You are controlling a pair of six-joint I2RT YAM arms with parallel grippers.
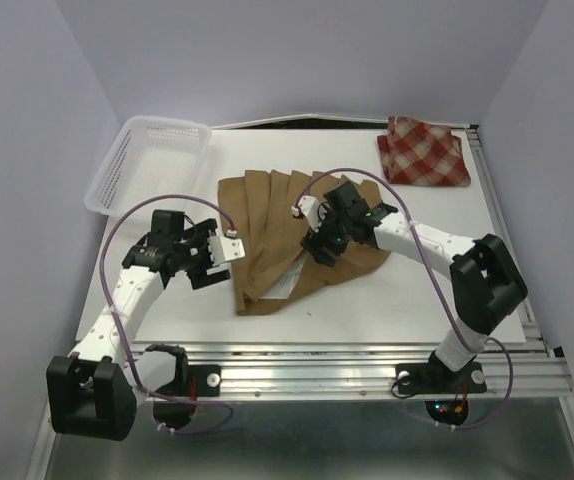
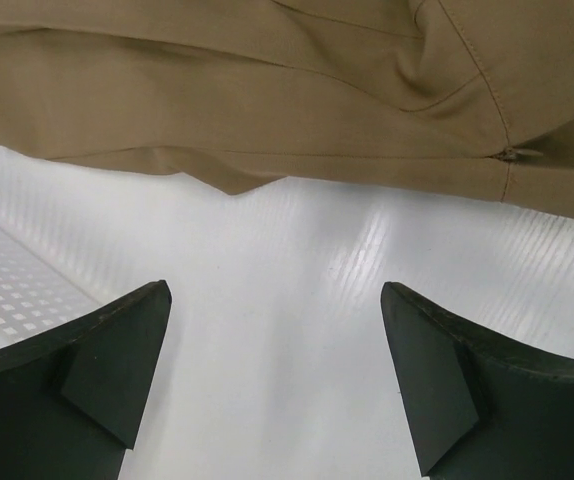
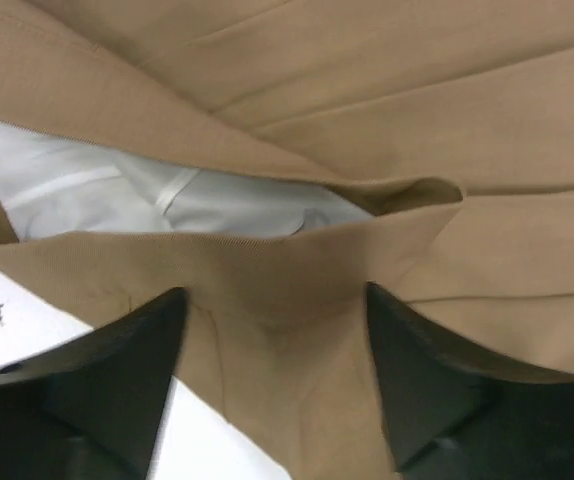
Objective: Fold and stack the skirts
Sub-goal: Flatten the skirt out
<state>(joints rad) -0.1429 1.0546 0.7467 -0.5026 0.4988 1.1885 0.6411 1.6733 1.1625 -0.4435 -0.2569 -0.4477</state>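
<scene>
Both jaws apart: left arm (image 1: 132, 287) raised beside tan skirt (image 1: 265, 215) (right arm (image 1: 429, 241) over it).

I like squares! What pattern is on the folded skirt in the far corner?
Red-and-cream plaid checks on the folded skirt, clearest in the top view.

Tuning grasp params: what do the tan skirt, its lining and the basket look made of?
Tan skirt: matte woven cloth, likely cotton-type; stitched seams, soft pleats. Lining: thin white fabric, slight sheen, possibly synthetic. Basket: white plastic; rigid perforated mesh walls.
</scene>
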